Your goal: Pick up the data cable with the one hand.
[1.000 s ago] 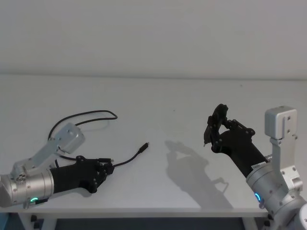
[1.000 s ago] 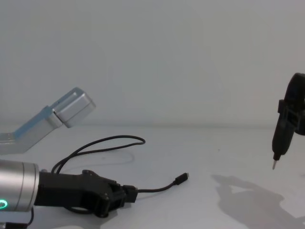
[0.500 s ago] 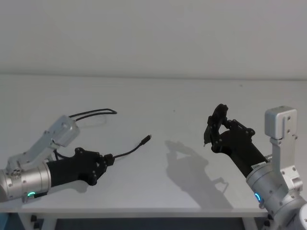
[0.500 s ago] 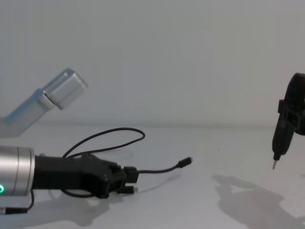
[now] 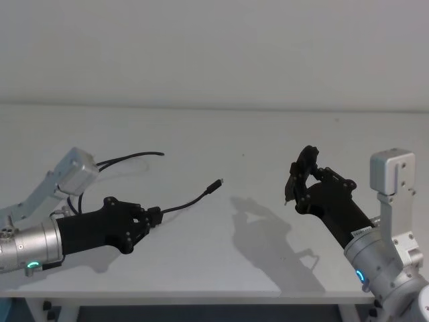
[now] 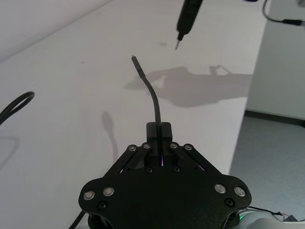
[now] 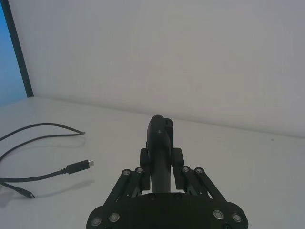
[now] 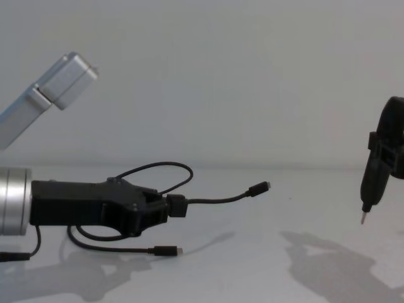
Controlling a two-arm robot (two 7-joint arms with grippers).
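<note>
Left fingers (image 6: 167, 133) pinch the light, limp data cable (image 8: 218, 199) seemingly just behind one plug (image 8: 259, 188); slack hangs beneath. Right fingers (image 7: 179, 158) clasp a pen tool (image 8: 372, 183).

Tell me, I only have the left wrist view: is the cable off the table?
Observer: Partly. In the chest view the left gripper holds the cable near one end, lifted above the table.
Operator: Where is the other end?
Observer: The other plug hangs below the gripper, low over the table. I cannot tell if it touches.
Operator: I see a pen tip ahead. What holds it?
Observer: The right gripper, raised at the right, is shut on the pen tool, apart from the cable.
</note>
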